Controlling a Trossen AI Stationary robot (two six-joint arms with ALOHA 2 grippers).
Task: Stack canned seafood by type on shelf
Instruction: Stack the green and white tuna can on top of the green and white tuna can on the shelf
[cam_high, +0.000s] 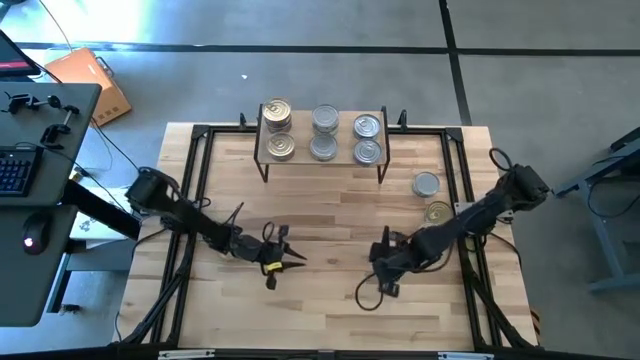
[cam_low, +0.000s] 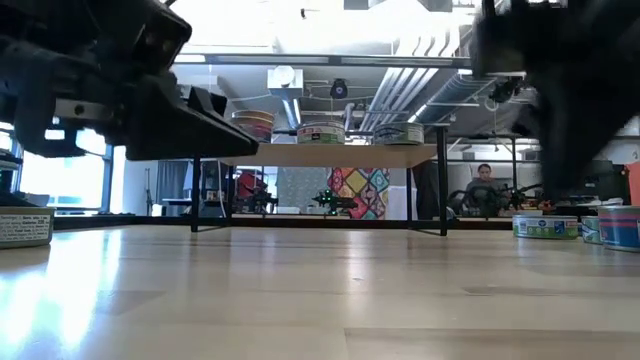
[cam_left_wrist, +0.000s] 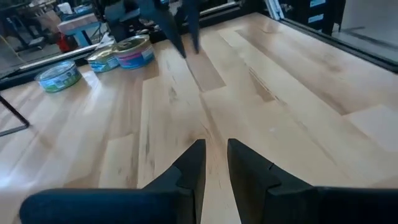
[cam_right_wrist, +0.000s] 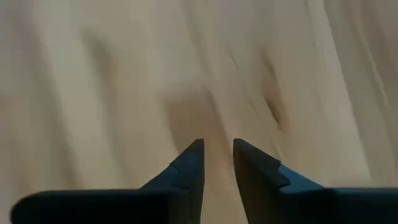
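Tins beside shelf (cam_high: 322, 150).

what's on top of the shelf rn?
Tins in three rows on the shelf: left row, middle row, right row. Six lids show from above; any tins beneath are covered.

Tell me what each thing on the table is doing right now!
Light wood shelf on black legs: upright, carrying tins.
Round metal tins on the shelf: sitting in three rows.
Round metal tins off the shelf: flat on the table, right and left sides.
Left gripper: nearly shut, empty, over bare table.
Right gripper: nearly shut, empty, over bare table.
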